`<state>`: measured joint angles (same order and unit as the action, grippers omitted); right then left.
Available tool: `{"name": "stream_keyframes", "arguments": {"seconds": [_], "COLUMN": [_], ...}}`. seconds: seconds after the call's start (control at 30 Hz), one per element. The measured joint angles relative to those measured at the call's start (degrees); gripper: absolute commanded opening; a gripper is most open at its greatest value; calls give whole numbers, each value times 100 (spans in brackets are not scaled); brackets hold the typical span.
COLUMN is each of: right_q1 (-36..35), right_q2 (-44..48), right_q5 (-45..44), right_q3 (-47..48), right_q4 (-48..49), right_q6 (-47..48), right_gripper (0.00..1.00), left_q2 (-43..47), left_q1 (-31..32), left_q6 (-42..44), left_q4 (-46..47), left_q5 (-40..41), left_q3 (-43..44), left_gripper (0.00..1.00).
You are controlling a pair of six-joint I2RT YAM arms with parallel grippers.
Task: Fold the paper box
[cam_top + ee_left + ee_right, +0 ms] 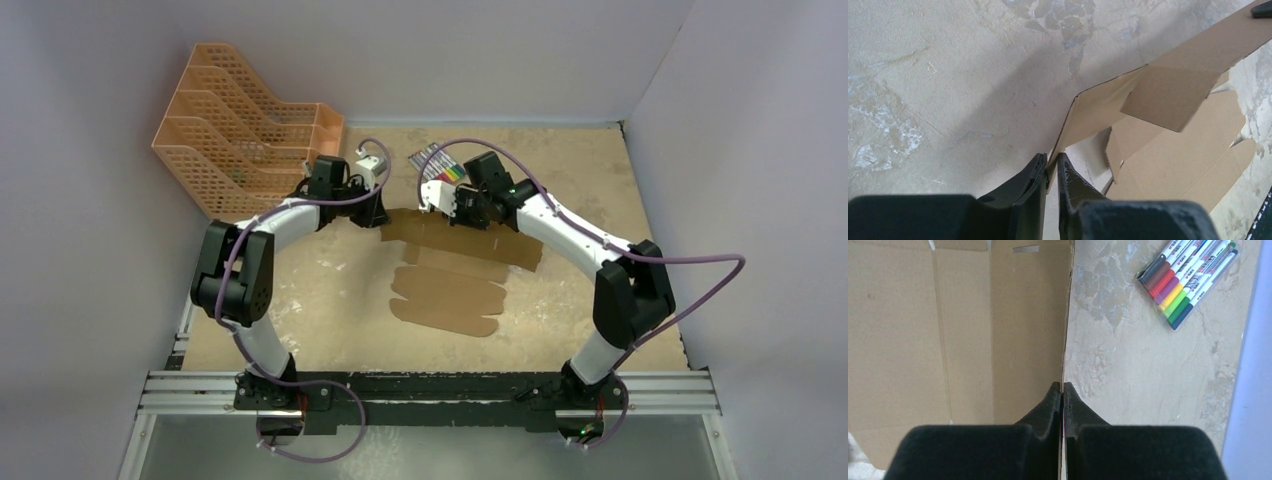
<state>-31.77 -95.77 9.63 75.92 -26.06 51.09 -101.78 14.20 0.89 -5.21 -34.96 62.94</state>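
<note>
Left fingers [1028, 200]: closing on the paper box [450, 295] flap, at its 10 o'clock corner.
Right fingers [1048, 412]: pinched together on its 12 o'clock edge.
Paper box: lay unfolded mid-tabletop [330, 300].

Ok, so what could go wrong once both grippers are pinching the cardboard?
The left gripper and the right gripper will each pinch only the thin edge of the paper box, so it might slip out or tear. If one arm lifts faster, the sheet could twist and crease off its fold lines. The pack of markers lies close beside that edge and could get bumped.
</note>
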Motion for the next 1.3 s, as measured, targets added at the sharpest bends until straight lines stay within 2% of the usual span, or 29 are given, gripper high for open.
{"name": "stream_keyframes", "arguments": {"seconds": [0.4, 0.7, 0.97, 1.3], "right_q1": [-385, -931, -1386, -2050], "right_q2": [625, 994, 1235, 1502], "right_q5": [-887, -1834, -2588, -3287], "right_q3": [-1047, -1915, -2564, -3324], "right_q4": [1241, 2085, 3025, 3991], "right_q6": [490, 970, 1333, 1657], "right_gripper": [0, 0, 0, 0], "left_q2": [1145, 1600, 2238, 2968], "left_q1": [411, 1014, 1161, 1829], "left_q6": [-638, -1523, -2555, -2968], "left_q4": [428, 918, 1775, 2424], "left_q5": [658, 1692, 2330, 3449], "left_q3": [-793, -1596, -2540, -3515], "left_gripper": [6, 5, 5, 5]}}
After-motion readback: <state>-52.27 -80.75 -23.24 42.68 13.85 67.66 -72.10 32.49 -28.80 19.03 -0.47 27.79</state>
